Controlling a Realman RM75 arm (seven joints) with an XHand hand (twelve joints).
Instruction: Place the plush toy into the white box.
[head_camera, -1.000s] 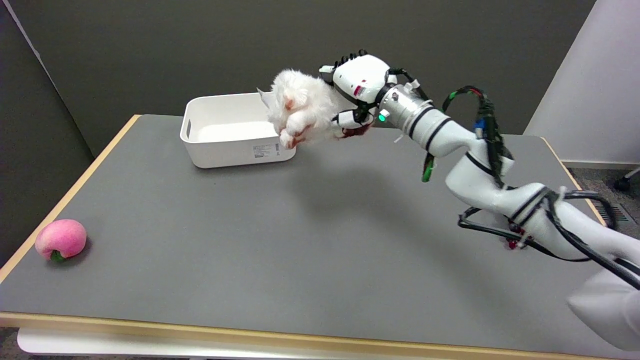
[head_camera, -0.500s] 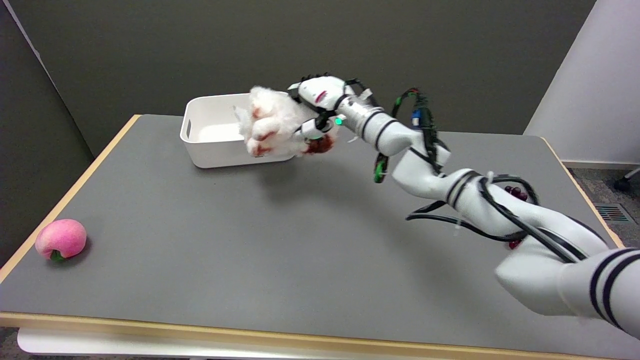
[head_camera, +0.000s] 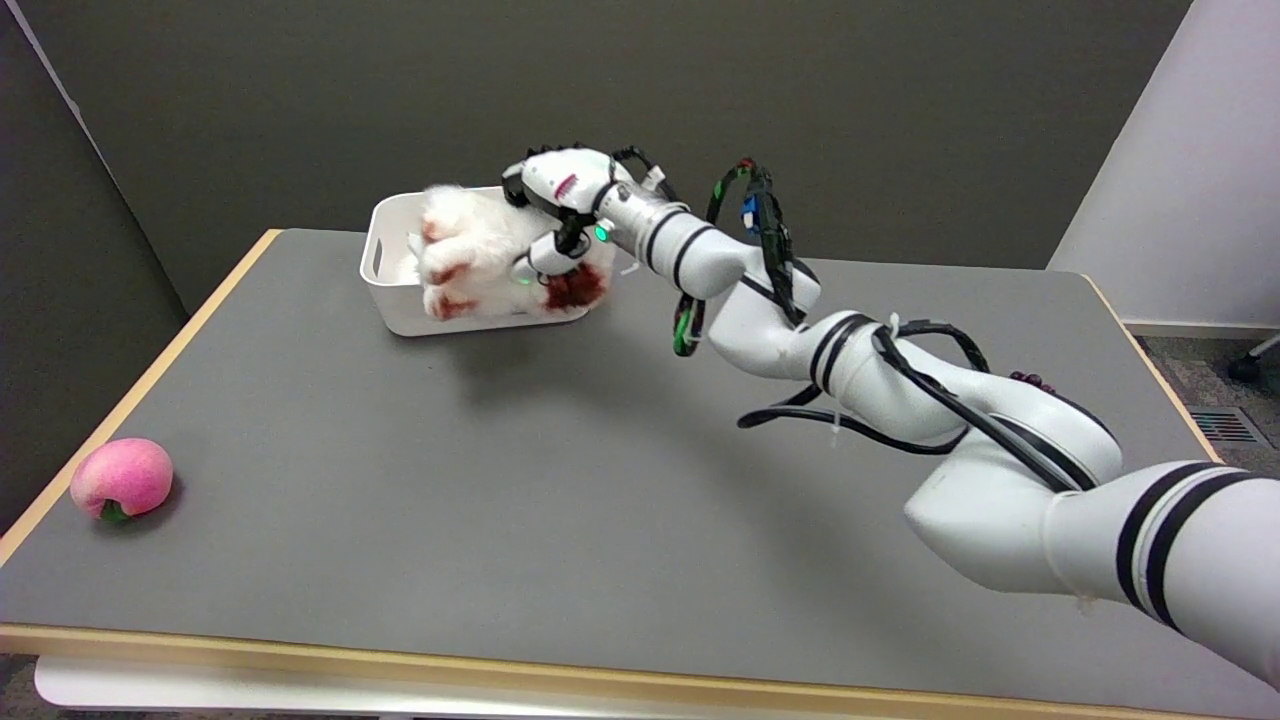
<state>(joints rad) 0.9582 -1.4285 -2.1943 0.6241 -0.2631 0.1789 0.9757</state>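
The white fluffy plush toy (head_camera: 470, 255), with reddish paw marks, hangs in the air in front of the white box (head_camera: 388, 292) at the table's far side. My right hand (head_camera: 555, 205) grips the toy from its right side, fingers wrapped around the fur. The toy covers most of the box's inside and its front wall; only the box's left end with its handle slot shows.
A pink plush peach (head_camera: 122, 479) lies near the table's left edge, far from the arm. The grey table (head_camera: 520, 480) has a wooden rim. My right arm (head_camera: 900, 400), with black cables, stretches across the table's right half.
My right hand has carried the plush toy leftward and slightly lower, from beside the box's right end to in front of the box. The arm has stretched out further across the table.
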